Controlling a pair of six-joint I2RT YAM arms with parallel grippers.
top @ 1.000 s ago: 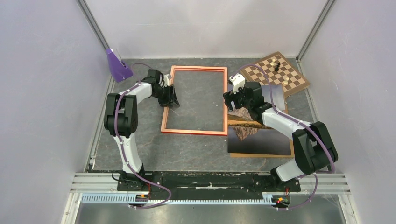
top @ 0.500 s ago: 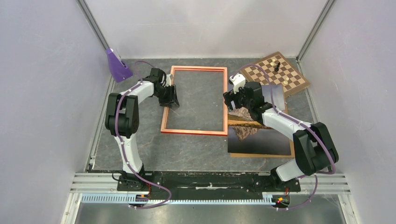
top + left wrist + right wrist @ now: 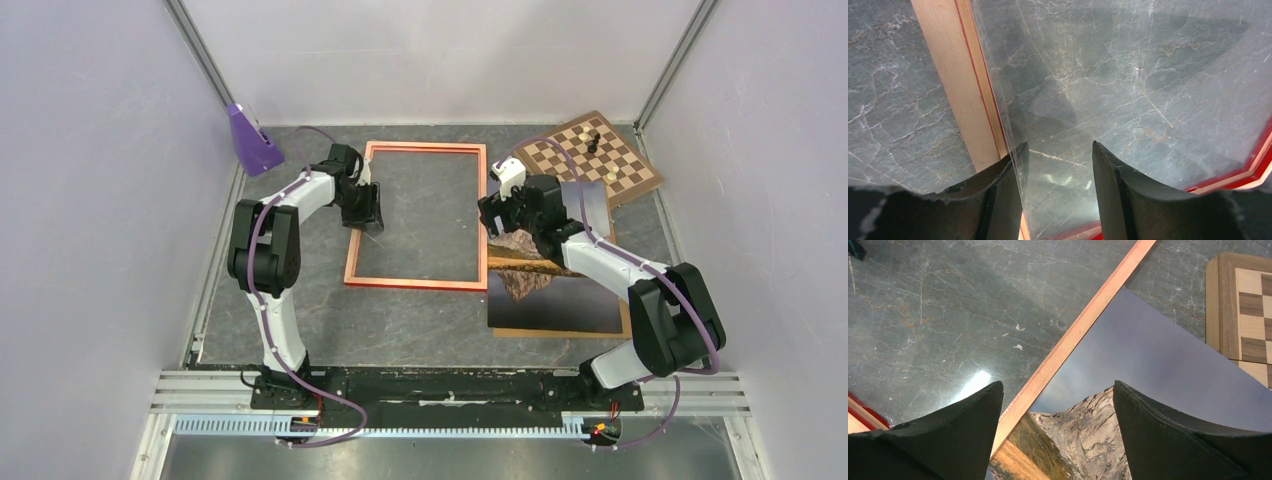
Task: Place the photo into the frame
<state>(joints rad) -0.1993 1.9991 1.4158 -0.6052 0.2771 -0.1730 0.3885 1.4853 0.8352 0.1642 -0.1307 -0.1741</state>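
Observation:
The thin orange-red frame [image 3: 415, 283] lies flat mid-table, the grey table showing through its clear pane. My left gripper [image 3: 368, 215] is low over its left rail [image 3: 955, 85], open, one fingertip [image 3: 1015, 160] at the pane's edge and the other over the pane. The photo [image 3: 550, 300], a rocky mountain over a lake, lies face up just right of the frame, partly under my right arm. My right gripper [image 3: 495, 222] hangs open over the frame's right rail [image 3: 1073, 335] and the photo's edge [image 3: 1148, 365], holding nothing.
A brown backing board [image 3: 560, 332] peeks out beneath the photo. A chessboard [image 3: 590, 158] with a few pieces sits at the back right, close to the photo's far corner. A purple object [image 3: 252, 140] stands by the left wall.
The left arm's wrist has crept slightly to the right, toward the frame's left rail. The right arm, photo and frame stay as they were.

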